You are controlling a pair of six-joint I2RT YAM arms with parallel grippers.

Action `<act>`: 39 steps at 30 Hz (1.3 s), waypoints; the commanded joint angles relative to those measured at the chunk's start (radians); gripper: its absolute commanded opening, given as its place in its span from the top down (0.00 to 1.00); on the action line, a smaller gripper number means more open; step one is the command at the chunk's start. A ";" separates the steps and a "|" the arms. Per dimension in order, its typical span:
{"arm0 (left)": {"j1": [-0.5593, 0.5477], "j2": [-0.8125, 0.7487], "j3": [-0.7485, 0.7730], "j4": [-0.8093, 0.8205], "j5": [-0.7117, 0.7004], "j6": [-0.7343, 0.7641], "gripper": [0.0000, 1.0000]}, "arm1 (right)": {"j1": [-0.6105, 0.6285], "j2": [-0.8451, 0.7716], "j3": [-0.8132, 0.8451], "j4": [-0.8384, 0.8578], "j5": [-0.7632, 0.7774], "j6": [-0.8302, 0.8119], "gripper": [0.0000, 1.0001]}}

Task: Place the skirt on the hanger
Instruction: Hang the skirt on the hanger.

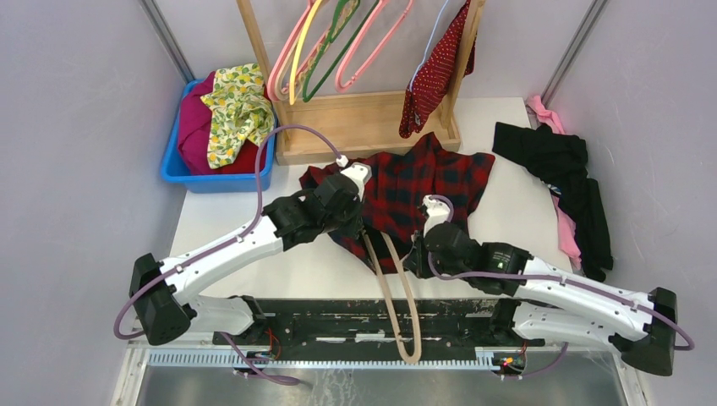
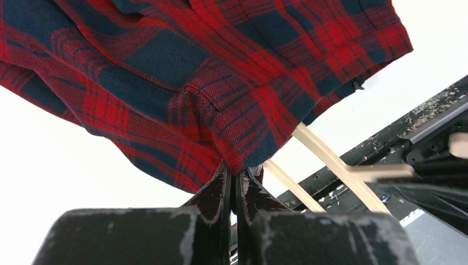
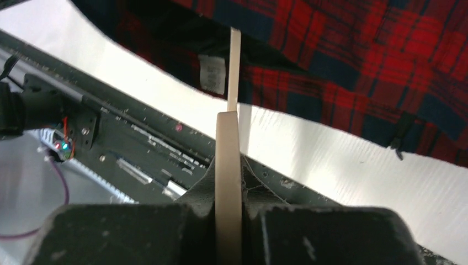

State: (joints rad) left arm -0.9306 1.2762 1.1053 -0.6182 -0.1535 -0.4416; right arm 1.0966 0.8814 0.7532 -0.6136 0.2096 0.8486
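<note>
Grey walls [image 1: 76, 101], white table [image 1: 216, 224]

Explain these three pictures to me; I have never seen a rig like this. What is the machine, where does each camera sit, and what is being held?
Two robot arms are bolted at the near edge of a white table. The wide picture looks down from above and behind them. The other two come from cameras on the wrists, so each shows its own fingers at the bottom.

On the table lie a red-and-black plaid garment and, at the right, a pile of black clothes. A blue bin of cloth stands at the back left. A wooden rack stands at the back, and a dotted red skirt hangs there.

The left gripper is shut on the plaid garment's edge. The right gripper is shut on a pale wooden hanger, whose far end disappears under the plaid cloth.
</note>
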 commanded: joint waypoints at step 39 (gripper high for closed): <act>-0.058 -0.178 -0.052 0.168 0.498 -0.082 0.96 | -0.198 0.168 0.158 0.456 0.197 -0.399 0.99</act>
State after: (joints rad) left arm -0.9535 1.1168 1.0328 -0.5556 0.1986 -0.4488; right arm 0.9089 1.0878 0.8902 -0.3729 0.3641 0.5026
